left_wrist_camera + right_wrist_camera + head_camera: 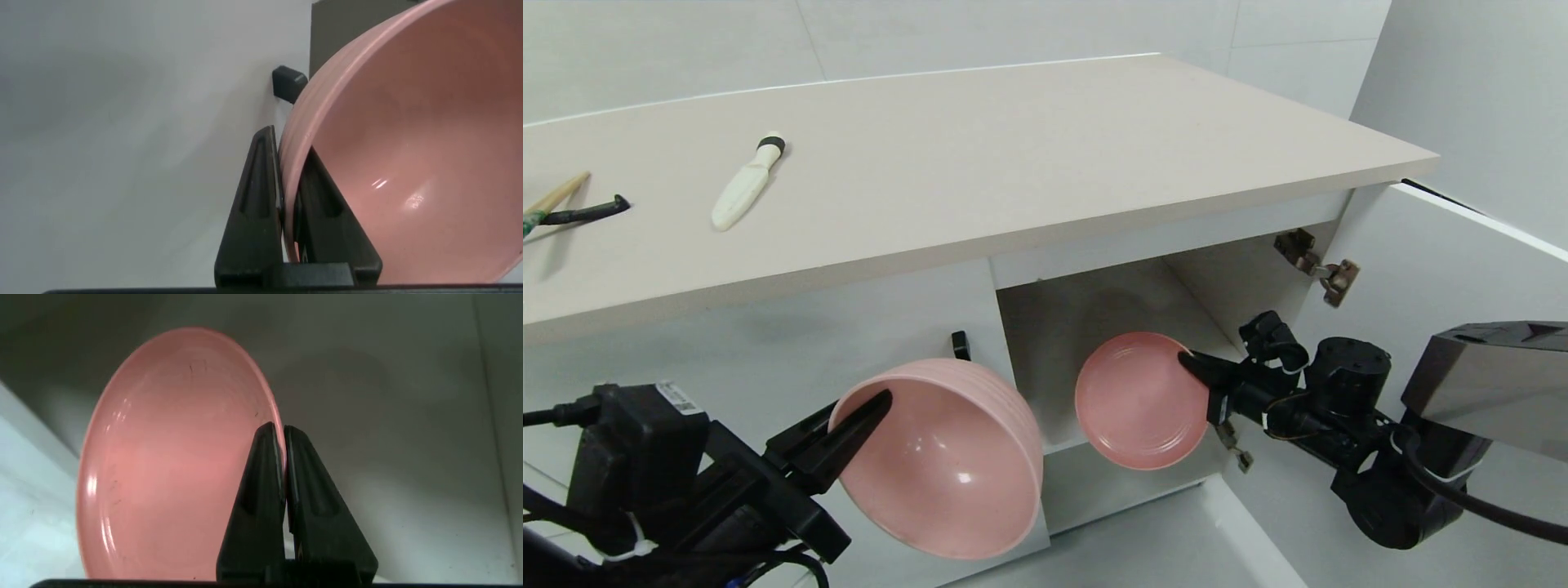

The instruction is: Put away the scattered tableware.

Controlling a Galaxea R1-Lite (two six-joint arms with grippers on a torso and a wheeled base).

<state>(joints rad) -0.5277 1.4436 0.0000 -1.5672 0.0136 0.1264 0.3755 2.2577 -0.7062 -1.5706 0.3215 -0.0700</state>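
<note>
Head view: left gripper (849,433) is clamped on the rim of the bowl (947,465), which hangs tilted below the table (1013,163) edge. Right gripper (1196,367) is clamped on the rim of the plate (1139,400), held on edge at the open cabinet (1086,318) mouth.

Left wrist view: bowl (417,155) rim sits between the gripper's closed fingers.

Right wrist view: plate (172,449) rim is pinched at the fingertips.

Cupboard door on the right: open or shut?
Open: the door stands swung out, baring its hinge and the cupboard inside.
</note>
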